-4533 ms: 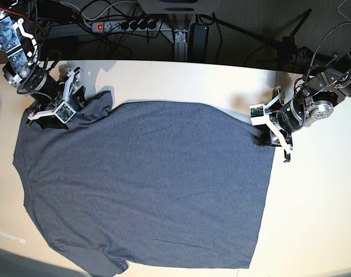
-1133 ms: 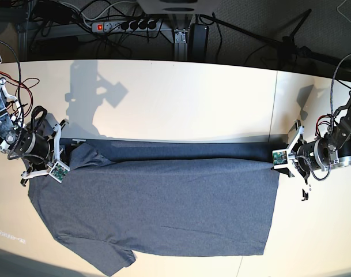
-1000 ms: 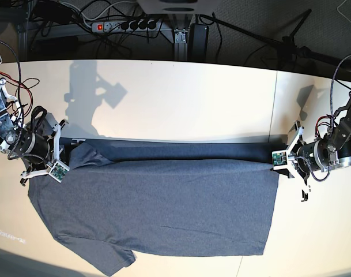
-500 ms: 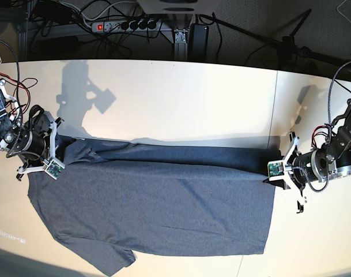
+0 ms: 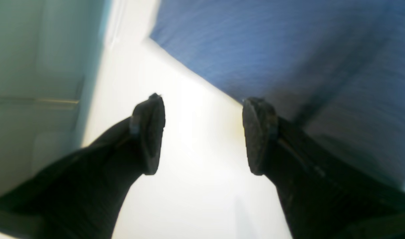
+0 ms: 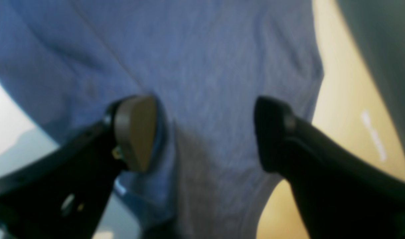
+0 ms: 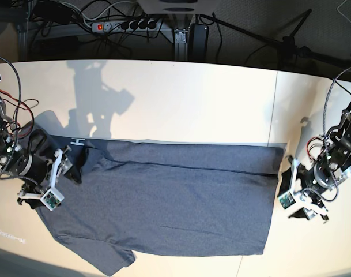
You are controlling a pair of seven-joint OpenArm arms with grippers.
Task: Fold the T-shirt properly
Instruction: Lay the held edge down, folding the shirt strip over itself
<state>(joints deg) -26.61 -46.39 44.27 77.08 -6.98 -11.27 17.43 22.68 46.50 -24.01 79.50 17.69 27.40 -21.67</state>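
T-shirt point(image 7: 163, 199) lies flat on the table point(image 7: 181, 98), long axis running 9-to-3 across the base view, far edge doubled over onto the body as a band from about 10 to 2 o'clock. A sliver of white lettering shows at the 9 o'clock end of that band. One sleeve sticks out at 7 o'clock.

Left gripper point(image 7: 291, 196) sits just off the shirt's 3 o'clock edge, jaws spread, nothing between them; wrist view shows bare table between the pads point(image 5: 259, 136) and the hem lying at 1 o'clock from them. Right gripper point(image 7: 55, 179) is over the 9 o'clock end by the collar and shoulder, jaws also apart; its wrist view shows cloth under and between the pads point(image 6: 136, 132) but not pinched. That view is blurred, so light contact with the fabric can't be ruled out.

Key relation: each arm flanks one short end of the long axis, shirt lying inboard of both. Right is nearer cloth, already above it; left has to come in toward 9 o'clock to reach the hem. Next fold likely needs the near long edge, at 6 o'clock from both.
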